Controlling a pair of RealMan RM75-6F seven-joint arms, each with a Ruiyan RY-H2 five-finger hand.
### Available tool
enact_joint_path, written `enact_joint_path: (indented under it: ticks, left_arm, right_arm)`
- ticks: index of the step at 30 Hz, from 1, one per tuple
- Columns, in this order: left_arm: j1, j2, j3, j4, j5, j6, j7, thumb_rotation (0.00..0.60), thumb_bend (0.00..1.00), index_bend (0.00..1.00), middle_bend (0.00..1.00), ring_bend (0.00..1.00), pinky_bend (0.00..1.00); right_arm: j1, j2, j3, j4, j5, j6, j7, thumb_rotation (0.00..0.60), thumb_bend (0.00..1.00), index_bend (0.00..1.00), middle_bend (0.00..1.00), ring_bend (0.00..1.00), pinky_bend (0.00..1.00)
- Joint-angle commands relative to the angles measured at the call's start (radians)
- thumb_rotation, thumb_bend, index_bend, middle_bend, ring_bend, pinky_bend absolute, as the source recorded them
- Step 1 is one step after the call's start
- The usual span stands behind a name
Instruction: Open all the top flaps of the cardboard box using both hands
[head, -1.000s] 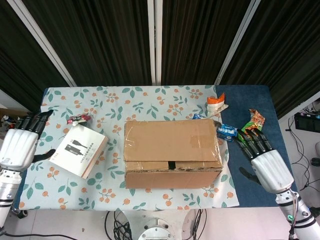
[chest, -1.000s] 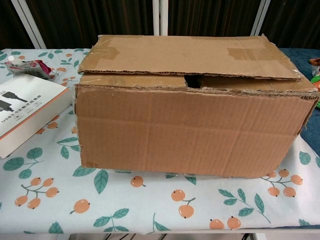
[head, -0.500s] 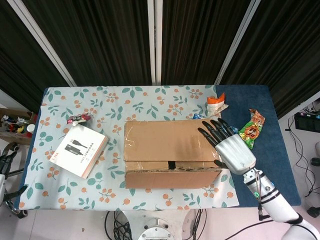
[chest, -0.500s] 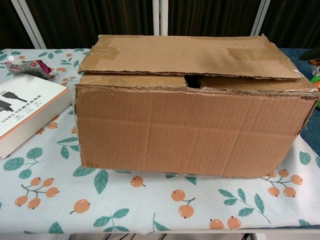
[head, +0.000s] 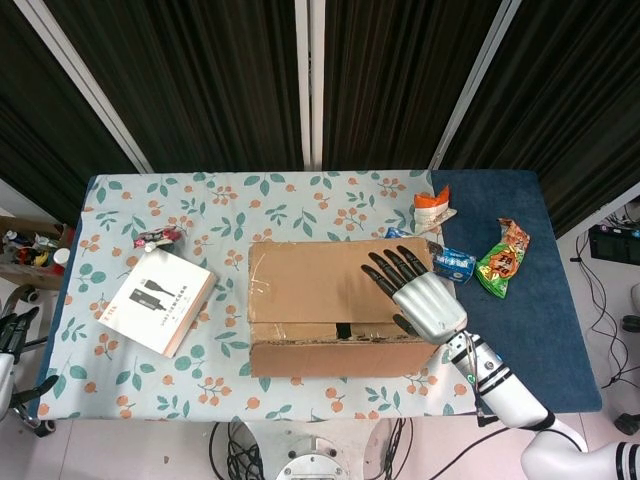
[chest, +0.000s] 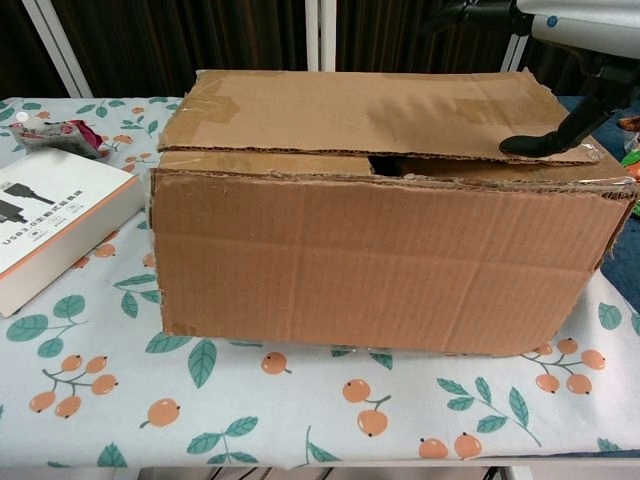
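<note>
At centre of the worktop (head: 300, 195), on its leaf-and-orange patterned cloth, sits the brown corrugated cardboard box (head: 345, 310). Its top flaps are down; nothing of its contents is visible. The large rear top flap (chest: 375, 112) lies flat over the top, patched with brown tape. Chest view shows the inner flaps beneath it with a small dark gap between them at mid-length; head view shows that spot only as a small dark mark at the front edge.

Right robot hand (head: 415, 290): over the right end of the box top, palm down, dark fingers (head: 385, 265) spread apart and pointing toward the far left, holding nothing. In chest view one dark fingertip (chest: 530, 145) rests at the front edge of the rear top flap near its right corner; whether the other fingers touch the cardboard, cannot tell.

Left robot hand (head: 15, 335): only dark finger parts and part of the silver-white palm show at the left frame edge in head view, off the worktop; spread or closed, cannot tell. Not seen in chest view.

Left of the box lies a white flat carton with black print (head: 158, 300), with a small pink snack wrapper (head: 158, 238) behind it. Head view shows the blue mat area at right, with a blue packet (head: 452, 264) just beside the box, a green snack bag (head: 502, 260) and an orange-white pouch (head: 433, 209).
</note>
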Motion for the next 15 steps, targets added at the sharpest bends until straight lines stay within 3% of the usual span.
enact_joint_path:
  ticks: [1,15]
  left_arm:
    - [0.000,0.001,0.000,0.000,0.001,0.000,-0.003,0.600,0.00,0.06,0.14,0.12,0.21]
    - [-0.011,0.003,0.001,-0.006,0.001,-0.022,-0.021,0.600,0.00,0.06,0.14,0.12,0.21]
  right_arm:
    - [0.005,-0.010,-0.007,0.002,-0.005,0.008,0.002,0.600,0.00,0.00,0.00,0.00,0.00]
    - [0.010,0.027,-0.038,-0.042,-0.010,0.025,0.012,0.600,0.00,0.00,0.00,0.00,0.00]
